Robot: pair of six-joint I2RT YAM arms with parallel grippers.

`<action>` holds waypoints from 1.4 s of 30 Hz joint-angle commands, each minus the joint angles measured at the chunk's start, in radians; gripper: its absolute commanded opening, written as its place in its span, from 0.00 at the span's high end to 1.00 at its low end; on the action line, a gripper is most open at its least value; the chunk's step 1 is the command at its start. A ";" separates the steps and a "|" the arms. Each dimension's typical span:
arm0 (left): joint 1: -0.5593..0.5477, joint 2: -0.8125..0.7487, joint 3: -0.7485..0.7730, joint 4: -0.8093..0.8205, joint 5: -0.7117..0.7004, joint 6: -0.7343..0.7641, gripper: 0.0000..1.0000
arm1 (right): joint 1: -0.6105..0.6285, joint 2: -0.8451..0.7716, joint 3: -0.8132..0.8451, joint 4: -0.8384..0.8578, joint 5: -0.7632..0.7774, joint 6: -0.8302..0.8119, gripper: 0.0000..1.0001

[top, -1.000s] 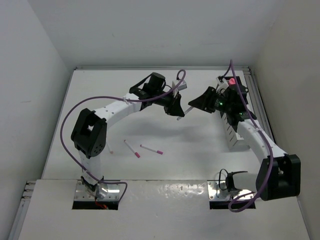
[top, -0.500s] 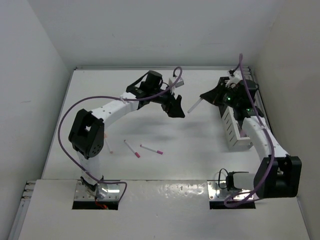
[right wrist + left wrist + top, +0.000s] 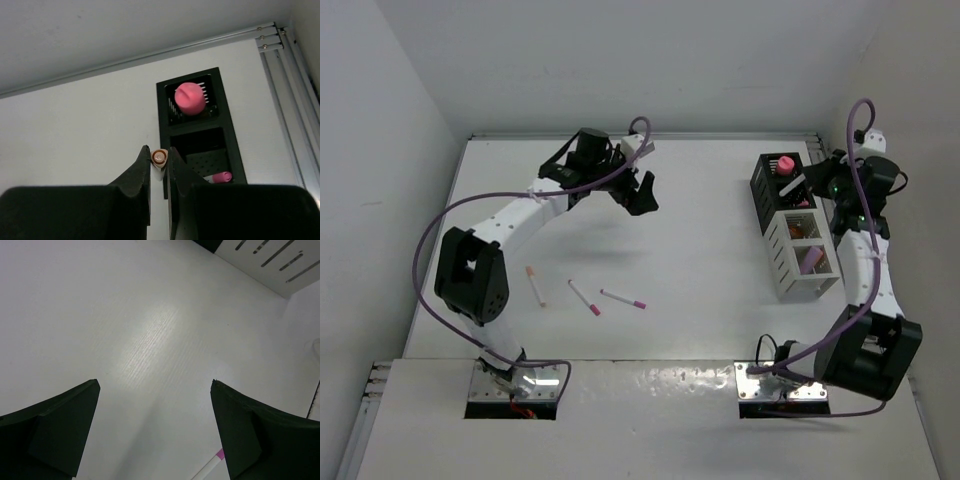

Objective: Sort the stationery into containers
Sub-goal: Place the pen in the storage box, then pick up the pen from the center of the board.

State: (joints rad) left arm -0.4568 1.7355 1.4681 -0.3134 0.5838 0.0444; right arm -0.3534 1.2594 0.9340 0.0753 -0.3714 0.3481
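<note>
Right wrist view: pen gripped over black holder

Right pincer [image 3: 158, 150] clenched on a white pen [image 3: 159, 157], seen end-on, over the black holder [image 3: 163, 112]. Pink chunky piece [image 3: 189, 97] stands in its far compartment. White rack [image 3: 782, 262] touches the holder. Left pincer [image 3: 155, 385] released, jaws wide apart above the desk [image 3: 700, 260]. Orange-tipped pen [image 3: 534, 286], left pink-tipped pen [image 3: 584, 297] and right pink-tipped pen [image 3: 623, 298] lie loose on the desk.

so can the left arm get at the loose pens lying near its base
Probably yes. The left gripper is open and empty, and the three pens lie flat on bare table, apart from one another, nothing over them. The right gripper holds another pen by the black holder.
</note>
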 commanded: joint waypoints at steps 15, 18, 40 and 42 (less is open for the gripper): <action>-0.002 -0.094 -0.167 -0.476 0.018 0.808 0.23 | -0.024 0.199 0.077 0.090 0.086 -0.129 0.54; -0.034 -0.151 -0.308 -0.487 -0.028 0.889 0.35 | -0.022 0.167 0.068 0.040 0.024 -0.103 0.52; -0.209 -0.154 -0.612 -0.098 -0.222 0.790 0.47 | 0.042 -0.035 0.003 -0.215 -0.288 -0.061 0.49; -0.226 -0.127 -0.615 -0.115 -0.216 0.811 0.48 | 0.044 -0.031 0.011 -0.221 -0.288 -0.061 0.50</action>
State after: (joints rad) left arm -0.6579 1.5867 0.8627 -0.4488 0.3611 0.8440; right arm -0.3161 1.2362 0.9363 -0.1452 -0.6270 0.2882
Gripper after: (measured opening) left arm 0.525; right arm 0.504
